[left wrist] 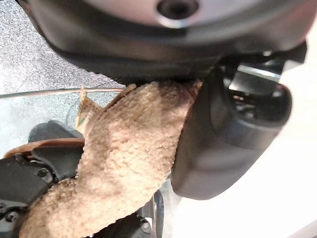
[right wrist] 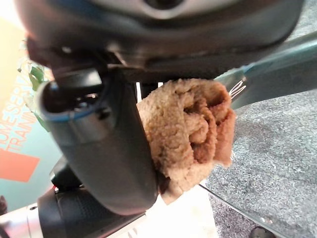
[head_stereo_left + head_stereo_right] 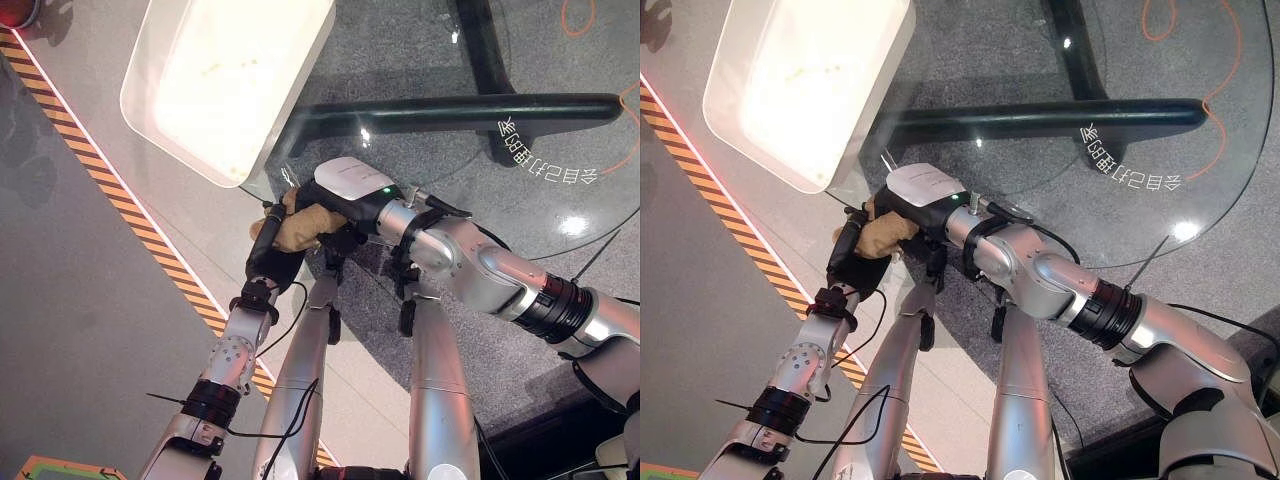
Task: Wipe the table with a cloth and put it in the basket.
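Observation:
A tan fluffy cloth (image 3: 300, 230) is bunched between my two hands at the near left edge of the round glass table (image 3: 520, 200). My left hand (image 3: 268, 262) comes up from below the edge, fingers curled round the cloth's lower part. From the right, my right hand (image 3: 350, 185), with its white cover, grips the cloth's upper part. In the left wrist view the thumb (image 1: 228, 139) presses on the cloth (image 1: 129, 148). In the right wrist view the cloth (image 2: 190, 129) is wadded against the thumb (image 2: 99, 148). The white basket (image 3: 140, 110) stands just beyond the hands, at the table's left.
The table's dark base beams (image 3: 460, 112) show through the glass. A yellow-and-black hazard stripe (image 3: 130, 210) runs across the floor on the left. An orange line is printed on the glass at the far right.

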Robot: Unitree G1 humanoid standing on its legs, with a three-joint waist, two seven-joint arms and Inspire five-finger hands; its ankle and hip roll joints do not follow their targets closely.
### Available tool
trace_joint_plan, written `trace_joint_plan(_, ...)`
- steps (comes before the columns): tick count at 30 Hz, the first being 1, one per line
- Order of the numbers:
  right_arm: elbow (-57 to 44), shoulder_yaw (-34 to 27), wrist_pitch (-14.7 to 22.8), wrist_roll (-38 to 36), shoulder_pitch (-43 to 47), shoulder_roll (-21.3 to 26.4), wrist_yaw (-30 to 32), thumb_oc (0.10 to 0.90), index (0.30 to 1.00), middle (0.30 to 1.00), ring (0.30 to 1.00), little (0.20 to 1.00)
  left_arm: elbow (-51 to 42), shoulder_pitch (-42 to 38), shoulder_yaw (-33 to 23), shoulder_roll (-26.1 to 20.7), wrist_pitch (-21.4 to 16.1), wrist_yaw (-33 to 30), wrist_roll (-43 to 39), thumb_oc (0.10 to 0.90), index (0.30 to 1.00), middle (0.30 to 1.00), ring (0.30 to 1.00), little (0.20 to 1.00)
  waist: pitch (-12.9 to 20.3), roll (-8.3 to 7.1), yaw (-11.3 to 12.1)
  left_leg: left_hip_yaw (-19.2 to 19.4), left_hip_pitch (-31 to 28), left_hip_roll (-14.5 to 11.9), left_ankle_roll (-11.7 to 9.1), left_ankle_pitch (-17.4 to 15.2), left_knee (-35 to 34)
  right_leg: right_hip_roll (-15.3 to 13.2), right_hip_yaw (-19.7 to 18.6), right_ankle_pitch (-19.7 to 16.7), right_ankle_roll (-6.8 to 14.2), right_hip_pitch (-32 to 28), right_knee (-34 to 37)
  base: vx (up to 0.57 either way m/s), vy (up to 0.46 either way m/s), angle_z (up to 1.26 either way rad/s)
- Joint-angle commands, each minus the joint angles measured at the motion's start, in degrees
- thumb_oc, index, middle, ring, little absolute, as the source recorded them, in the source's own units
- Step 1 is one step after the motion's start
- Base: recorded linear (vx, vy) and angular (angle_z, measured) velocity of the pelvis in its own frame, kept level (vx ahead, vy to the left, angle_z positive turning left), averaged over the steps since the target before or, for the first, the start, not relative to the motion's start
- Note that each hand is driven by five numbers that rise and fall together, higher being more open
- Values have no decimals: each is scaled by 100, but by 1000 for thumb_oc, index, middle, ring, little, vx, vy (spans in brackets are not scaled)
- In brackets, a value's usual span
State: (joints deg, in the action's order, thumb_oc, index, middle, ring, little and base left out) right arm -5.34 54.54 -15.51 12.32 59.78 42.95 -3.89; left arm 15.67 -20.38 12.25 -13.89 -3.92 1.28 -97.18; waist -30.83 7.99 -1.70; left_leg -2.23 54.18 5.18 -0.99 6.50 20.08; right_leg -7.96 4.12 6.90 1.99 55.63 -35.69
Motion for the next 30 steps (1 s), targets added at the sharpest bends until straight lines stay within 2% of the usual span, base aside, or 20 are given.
trace_joint_plan(1, -399, -360, 169, 32, 386, -151, 835, 100, 300, 300, 300, 200, -668, 178, -20, 172, 94, 433, -103, 100, 300, 300, 300, 200, 104, 240, 48, 108, 1, -194, -42, -461, 336, 22, -537, -594, 400, 104, 770, 0, 0, 0)
trace_joint_plan(2, -360, -417, 148, 56, 353, -169, 923, 100, 300, 300, 300, 200, -663, 178, -26, 190, 89, 444, -104, 100, 300, 300, 300, 200, 104, 246, 41, 107, -5, -192, -41, -467, 332, 23, -547, -597, 404, 105, 775, 0, 0, 0)
trace_joint_plan(3, -348, -443, 132, 72, 341, -177, 964, 251, 429, 429, 429, 351, -664, 175, -29, 199, 83, 441, -103, 100, 300, 300, 300, 200, 104, 245, 38, 107, -5, -188, -42, -471, 336, 25, -553, -599, 407, 102, 780, 0, 0, 0)
trace_joint_plan(4, -334, -464, 129, 88, 322, -185, 1001, 353, 516, 516, 516, 453, -665, 175, -32, 209, 79, 443, -101, 100, 300, 300, 300, 200, 104, 245, 36, 107, 0, -186, -43, -474, 339, 26, -557, -599, 407, 105, 784, 0, 0, 0)
trace_joint_plan(5, -302, -508, 134, 126, 280, -200, 1051, 674, 792, 792, 792, 774, -660, 179, -45, 235, 74, 455, -93, 100, 300, 300, 300, 200, 104, 248, 32, 108, 6, -182, -41, -475, 338, 30, -564, -601, 407, 109, 792, 0, 0, 0)
trace_joint_plan(6, -288, -530, 130, 155, 251, -207, 1074, 800, 900, 900, 900, 900, -649, 184, -51, 245, 75, 479, -102, 100, 300, 300, 300, 200, 104, 254, 29, 107, 5, -179, -40, -477, 337, 30, -569, -602, 409, 108, 797, 0, 0, 0)
trace_joint_plan(12, -286, -718, 43, 229, 38, -212, 1272, 800, 900, 900, 900, 900, -694, 227, -77, 304, 72, 476, -109, 100, 300, 300, 300, 200, 104, 258, 8, 110, -16, -166, -30, -481, 335, 42, -588, -621, 414, 94, 818, 0, 0, 0)
trace_joint_plan(20, -411, -1084, -41, -161, -192, -155, 1605, 800, 900, 900, 900, 900, -712, 300, -171, 304, 109, 519, -114, 100, 300, 300, 300, 200, 104, 238, -26, 127, -65, -175, -20, -488, 307, 44, -591, -644, 419, 46, 878, 0, 0, 0)
trace_joint_plan(23, -510, -1369, 35, -542, -393, -142, 1823, 800, 900, 900, 900, 900, -775, 329, -233, 302, 105, 474, -129, 100, 300, 300, 300, 200, 104, 214, -59, 141, -54, -185, -7, -497, 322, 44, -598, -658, 419, 64, 871, 0, 0, 0)
trace_joint_plan(30, -704, -1952, 225, -845, -880, -216, 2059, 800, 900, 900, 900, 900, -867, 387, -327, 323, 50, 412, -148, 100, 300, 300, 300, 200, 104, 163, -130, 166, -46, -192, 18, -515, 350, 65, -622, -687, 424, 87, 849, 0, 0, 0)
